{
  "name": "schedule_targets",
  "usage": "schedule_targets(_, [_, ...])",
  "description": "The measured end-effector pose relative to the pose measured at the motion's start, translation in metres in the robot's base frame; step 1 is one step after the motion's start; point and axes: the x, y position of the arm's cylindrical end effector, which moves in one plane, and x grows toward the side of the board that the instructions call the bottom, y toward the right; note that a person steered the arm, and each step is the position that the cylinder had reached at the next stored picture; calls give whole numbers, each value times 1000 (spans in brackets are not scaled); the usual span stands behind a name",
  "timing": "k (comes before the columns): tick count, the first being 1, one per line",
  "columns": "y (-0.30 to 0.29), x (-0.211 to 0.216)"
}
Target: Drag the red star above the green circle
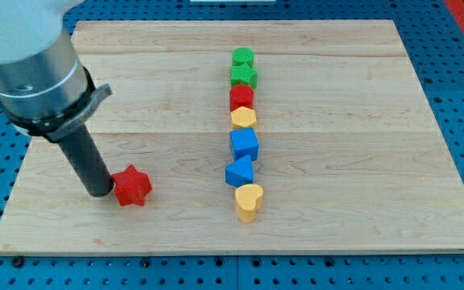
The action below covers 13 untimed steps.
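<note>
Small red plastic star (132,186) touched on its left by my tip (100,192) | no hand fitted, nothing grasped | judged light, rigid, easily spun | pushed best centrally toward green circle (242,58).

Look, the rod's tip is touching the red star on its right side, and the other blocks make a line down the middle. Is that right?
Not quite. In the camera view my tip is against the red star on the star's left side in the view, not its right. The rest holds: the other blocks do form a line down the middle of the board, from the green block at the view's top to the yellow heart at the bottom.
</note>
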Motion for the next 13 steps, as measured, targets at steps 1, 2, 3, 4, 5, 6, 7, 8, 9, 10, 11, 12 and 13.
schedule_targets(1, [13, 40])
schedule_targets(2, [14, 72])
schedule_targets(3, [33, 61])
schedule_targets(4, [34, 24])
schedule_targets(5, [34, 12])
schedule_targets(6, [34, -2])
schedule_targets(7, [29, -71])
schedule_targets(8, [26, -147])
schedule_targets(9, [44, -166])
schedule_targets(10, [40, -158])
schedule_targets(11, [77, -159])
schedule_targets(12, [88, -155])
schedule_targets(13, [89, -151])
